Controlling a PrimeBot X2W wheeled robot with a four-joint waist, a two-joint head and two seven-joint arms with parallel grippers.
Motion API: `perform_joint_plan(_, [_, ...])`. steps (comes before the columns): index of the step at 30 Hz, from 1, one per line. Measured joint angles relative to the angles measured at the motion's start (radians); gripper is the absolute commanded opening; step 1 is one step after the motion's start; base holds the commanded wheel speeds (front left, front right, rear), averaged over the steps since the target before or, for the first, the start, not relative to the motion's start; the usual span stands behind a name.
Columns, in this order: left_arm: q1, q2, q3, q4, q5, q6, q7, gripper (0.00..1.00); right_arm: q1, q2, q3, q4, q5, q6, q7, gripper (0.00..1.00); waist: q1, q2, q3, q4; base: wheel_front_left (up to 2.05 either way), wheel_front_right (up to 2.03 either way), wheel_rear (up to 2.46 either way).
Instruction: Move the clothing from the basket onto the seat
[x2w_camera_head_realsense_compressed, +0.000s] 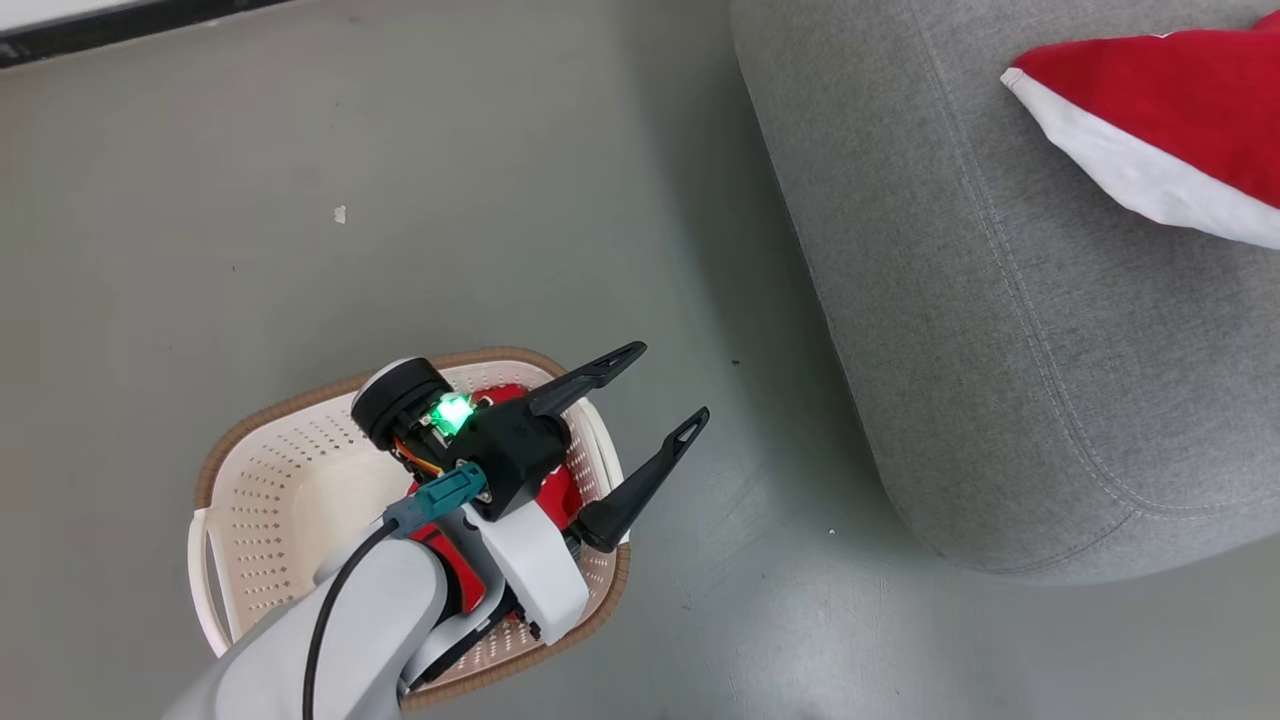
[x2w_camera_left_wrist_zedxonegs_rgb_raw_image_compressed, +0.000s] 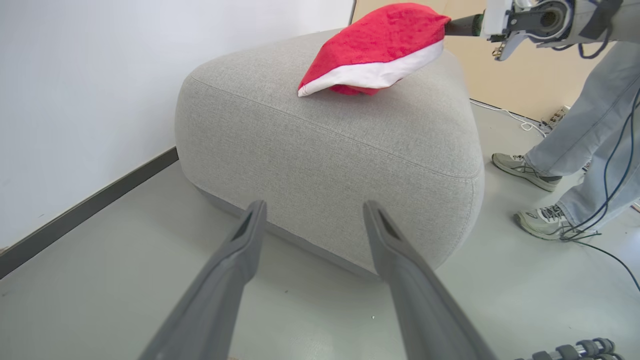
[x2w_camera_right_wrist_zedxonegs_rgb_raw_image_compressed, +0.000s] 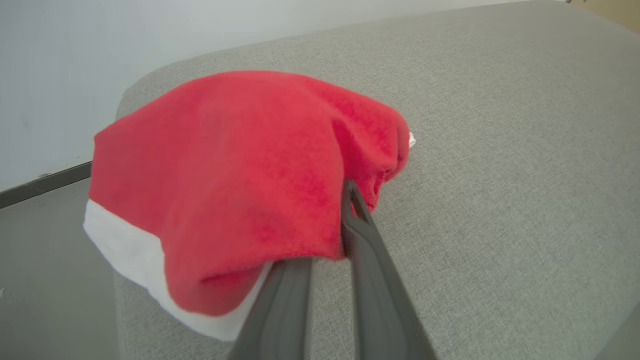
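The cream basket (x2w_camera_head_realsense_compressed: 290, 490) with a brown rim stands on the floor at the lower left of the head view. A red garment (x2w_camera_head_realsense_compressed: 556, 492) lies in it, mostly hidden by my left arm. My left gripper (x2w_camera_head_realsense_compressed: 670, 383) hangs above the basket's right side, open and empty, its fingers pointing at the grey seat (x2w_camera_head_realsense_compressed: 980, 350). In the left wrist view its fingers (x2w_camera_left_wrist_zedxonegs_rgb_raw_image_compressed: 250, 235) frame the seat (x2w_camera_left_wrist_zedxonegs_rgb_raw_image_compressed: 325, 150). A second red garment with white trim (x2w_camera_right_wrist_zedxonegs_rgb_raw_image_compressed: 240, 165) rests on the seat top (x2w_camera_right_wrist_zedxonegs_rgb_raw_image_compressed: 500, 150); my right gripper (x2w_camera_right_wrist_zedxonegs_rgb_raw_image_compressed: 332, 210) is shut on its fold.
A person's legs in jeans (x2w_camera_left_wrist_zedxonegs_rgb_raw_image_compressed: 590, 125) and pale shoes (x2w_camera_left_wrist_zedxonegs_rgb_raw_image_compressed: 525, 170) stand on the floor beyond the seat, with cables trailing near them. A white wall with a dark skirting (x2w_camera_left_wrist_zedxonegs_rgb_raw_image_compressed: 90, 205) runs behind the seat. Grey floor lies between basket and seat.
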Motion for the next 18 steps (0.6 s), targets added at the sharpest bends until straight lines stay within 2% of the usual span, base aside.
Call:
perform_joint_plan(1, [0.0, -0.001, 0.0, 0.002, -0.003, 0.0, -0.002, 1.0, 0.0, -0.001, 0.0, 0.006, 0.006, 0.0, 0.0, 0.71, 0.0, 0.0, -0.003, 0.0, 0.0, 0.0, 0.0])
perform_joint_plan(2, [0.0, -0.002, 0.0, 0.003, -0.006, 0.0, -0.005, 1.0, 0.0, -0.004, 0.001, 0.012, 0.008, 0.0, 0.005, 0.98, 0.0, 0.0, -0.006, -0.001, 0.0, 0.0, 0.0])
perform_joint_plan(6, [0.0, -0.003, 0.001, 0.012, -0.008, 0.0, -0.008, 1.0, 0.001, -0.027, 0.004, 0.025, 0.017, 0.0, 0.012, 1.0, 0.0, 0.0, -0.019, -0.002, 0.0, 0.0, 0.0])
perform_joint_plan(18, [0.007, -0.014, 0.002, 0.038, -0.024, 0.0, -0.035, 1.0, 0.062, -0.018, 0.064, 0.041, 0.131, 0.0, 0.115, 1.0, 0.0, 0.0, -0.069, -0.006, 0.0, 0.0, 0.0])
